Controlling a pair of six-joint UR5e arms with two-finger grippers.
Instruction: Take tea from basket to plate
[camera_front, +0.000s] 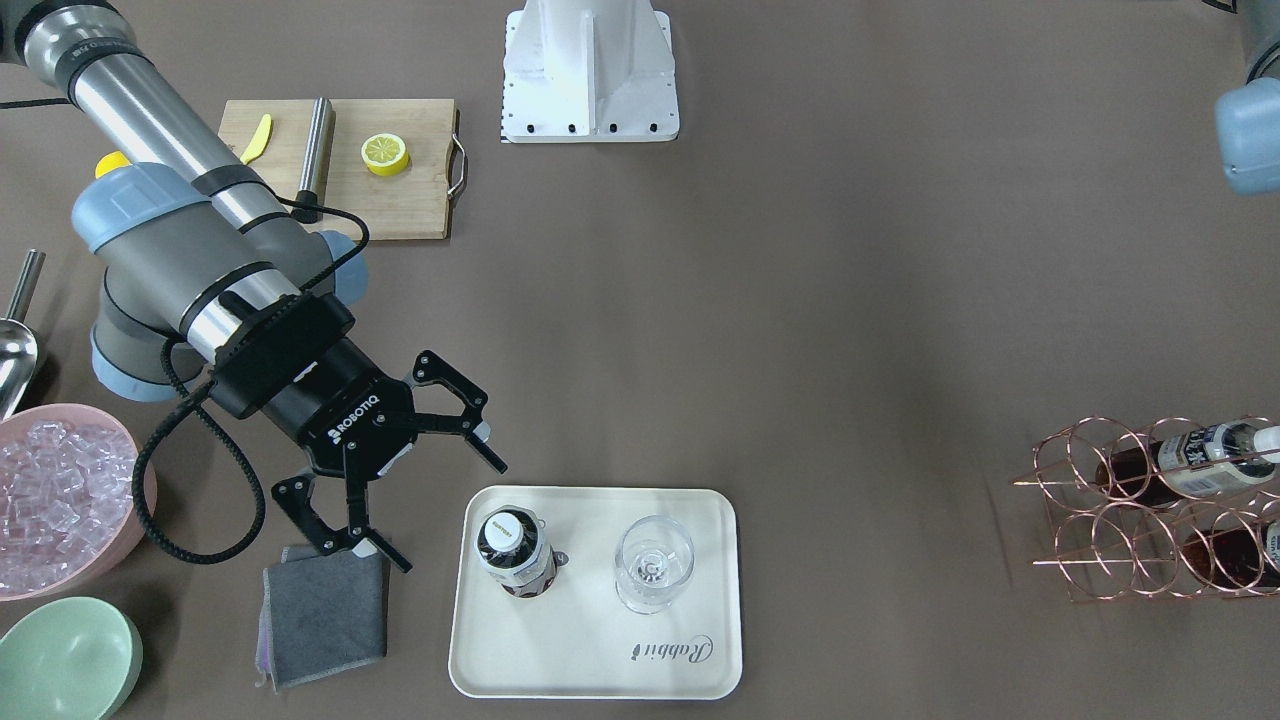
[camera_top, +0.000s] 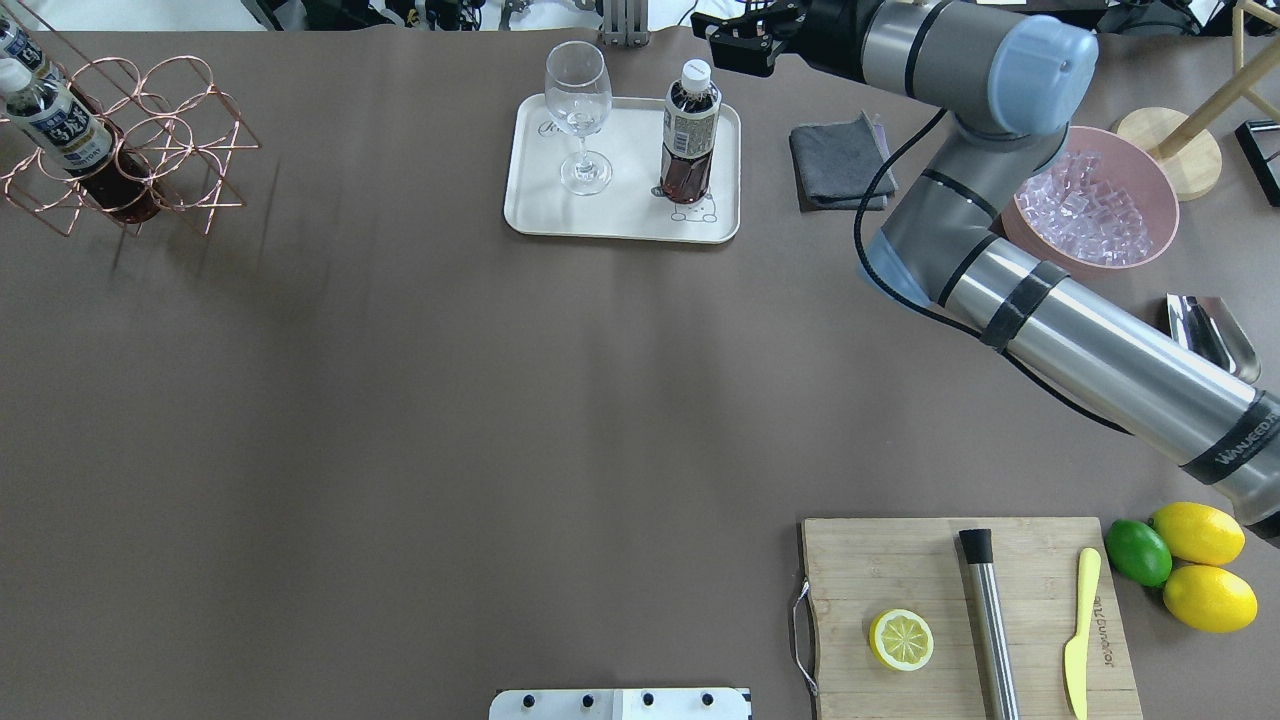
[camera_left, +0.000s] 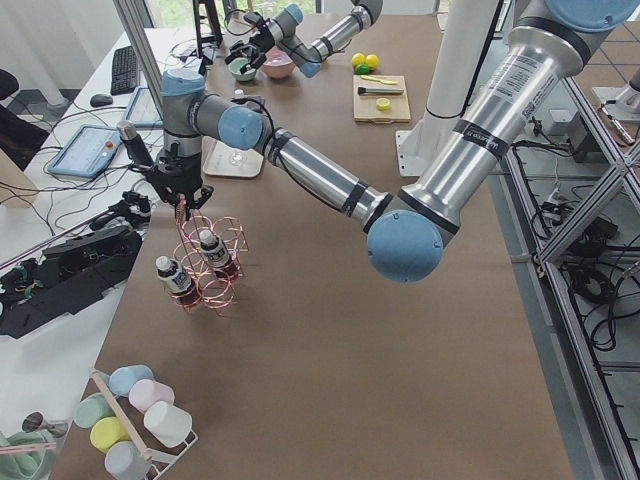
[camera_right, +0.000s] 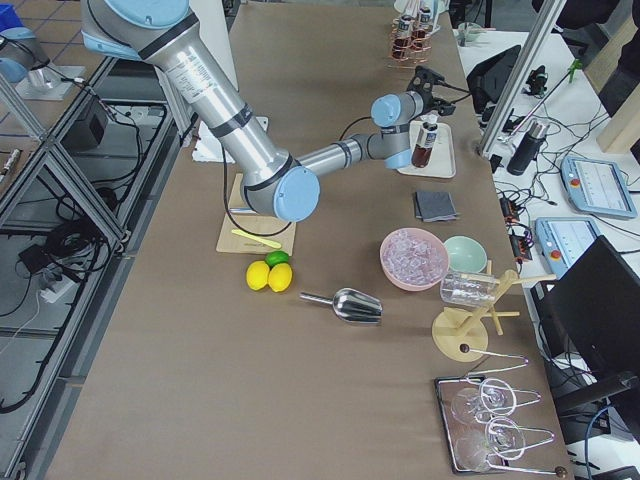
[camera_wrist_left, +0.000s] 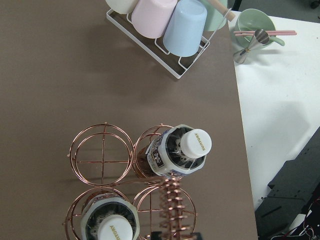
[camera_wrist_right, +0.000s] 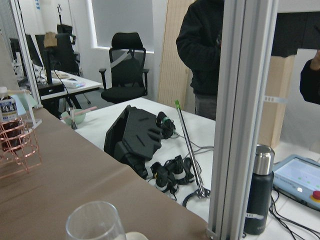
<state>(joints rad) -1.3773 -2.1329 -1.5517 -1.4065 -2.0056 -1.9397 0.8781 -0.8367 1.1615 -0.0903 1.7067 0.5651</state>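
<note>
One tea bottle (camera_front: 515, 550) stands upright on the cream plate (camera_front: 600, 650), next to a clear stemmed glass (camera_front: 653, 563); it also shows in the overhead view (camera_top: 690, 130). My right gripper (camera_front: 447, 515) is open and empty, just off the plate's edge beside that bottle. The copper wire basket (camera_front: 1130, 510) stands at the far end of the table with two more tea bottles (camera_front: 1200, 460) in its rings. The left wrist view looks straight down on the basket (camera_wrist_left: 102, 162) and both bottle caps (camera_wrist_left: 195, 142). My left gripper (camera_left: 183, 195) is closed on the basket's handle.
A grey cloth (camera_front: 325, 615) lies beside the plate under the right gripper. A pink bowl of ice (camera_front: 60, 500), a pale green bowl (camera_front: 65, 660) and a metal scoop (camera_front: 15, 340) sit beyond it. A cutting board (camera_front: 390, 170) with half a lemon lies near the robot base (camera_front: 590, 70).
</note>
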